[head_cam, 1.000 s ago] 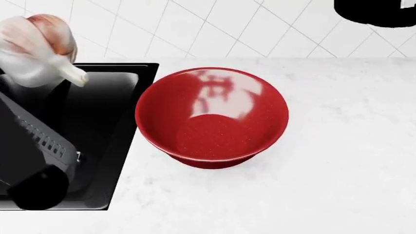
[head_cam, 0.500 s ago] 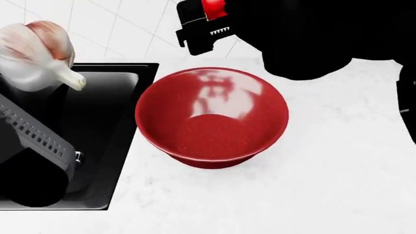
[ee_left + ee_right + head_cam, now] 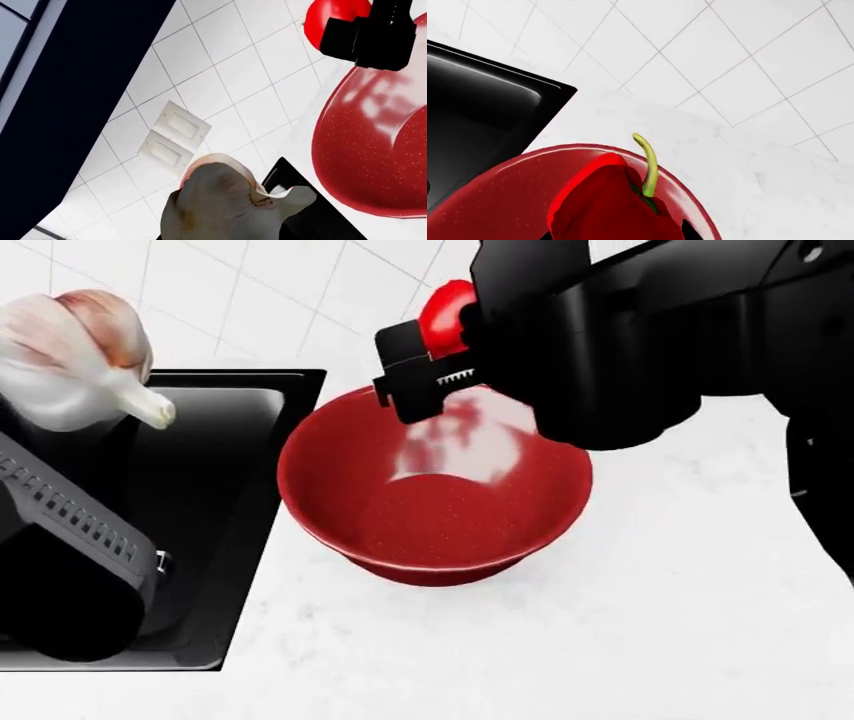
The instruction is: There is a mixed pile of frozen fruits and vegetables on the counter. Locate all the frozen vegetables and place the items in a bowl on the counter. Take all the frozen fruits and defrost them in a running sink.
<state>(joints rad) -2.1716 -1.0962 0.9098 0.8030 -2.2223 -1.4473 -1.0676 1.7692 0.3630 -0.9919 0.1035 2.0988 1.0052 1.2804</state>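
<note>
The right arm reaches in from the head view's upper right, its gripper [image 3: 434,365] clamped on the pepper [image 3: 445,318] above the far rim of the bowl [image 3: 434,510] on the counter [image 3: 694,600]. The left gripper, largely out of frame, holds the garlic [image 3: 74,355] over the sink [image 3: 200,500]. The right wrist view shows only the pepper's top and green stem [image 3: 649,167]; the fingers are cut off.

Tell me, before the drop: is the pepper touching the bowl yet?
Apart. In the head view the right gripper holds the pepper above the bowl rim, its black jaws visible between them.
</note>
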